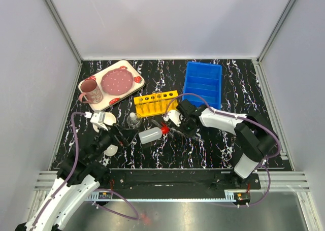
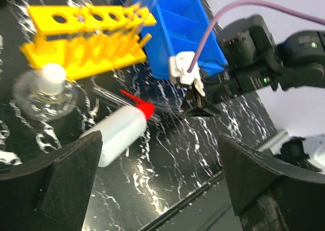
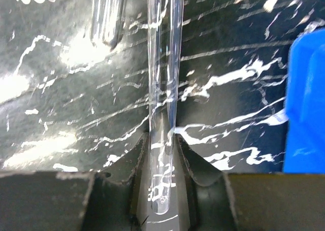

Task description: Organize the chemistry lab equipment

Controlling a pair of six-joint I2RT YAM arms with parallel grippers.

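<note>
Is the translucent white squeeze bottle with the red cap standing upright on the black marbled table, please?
No, the translucent white squeeze bottle lies flat on its side on the black marbled table.

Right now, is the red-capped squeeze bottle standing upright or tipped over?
Tipped over. The squeeze bottle lies on its side, its whole length flat on the table. The top and left wrist views both show this.

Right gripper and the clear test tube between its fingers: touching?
Touching. Right wrist view: the test tube sits pinched in the right gripper, fingers against both sides.
</note>
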